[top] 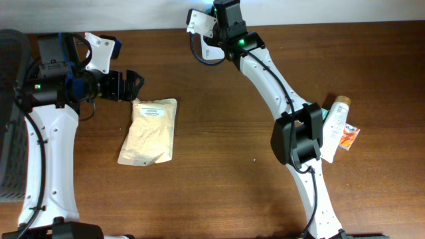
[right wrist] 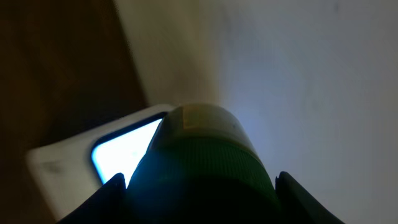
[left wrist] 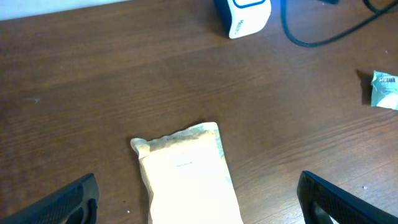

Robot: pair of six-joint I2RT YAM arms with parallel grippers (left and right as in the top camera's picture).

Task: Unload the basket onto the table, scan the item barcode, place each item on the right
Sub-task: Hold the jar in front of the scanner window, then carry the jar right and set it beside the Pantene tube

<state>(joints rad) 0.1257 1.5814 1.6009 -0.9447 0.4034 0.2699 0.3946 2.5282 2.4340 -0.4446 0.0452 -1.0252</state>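
In the right wrist view, the right gripper (right wrist: pixel 199 190) is clenched on a green-capped bottle (right wrist: pixel 199 165). The bottle fills the lower middle of the frame, and one dark finger (right wrist: pixel 102 199) shows at each side of its cap. Just behind the bottle, at the lower left, is the scanner (right wrist: pixel 121 152) with its window glowing white. Whether the bottle touches it cannot be told.

From overhead, the right gripper (top: pixel 217 13) sits at the top centre of the frame, just beside the scanner (top: pixel 199 22). The bottle itself is hidden there by the gripper's body.

The left gripper (top: pixel 137 84) is in the upper left of the overhead frame, fingers spread wide and holding nothing. A pale pouch (top: pixel 149 129) lies flat on the wooden table (top: pixel 219 186) just below and to the right of it — near, but apart. In the left wrist view the pouch (left wrist: pixel 186 180) lies between the two spread fingertips (left wrist: pixel 78 199), with the scanner (left wrist: pixel 245 15) at the top edge and a crumpled wrapper (left wrist: pixel 384 90) at the right edge.

At the right of the overhead frame, a tube (top: pixel 337 119) and an orange packet (top: pixel 350 136) lie beside the right arm — well away from both grippers.
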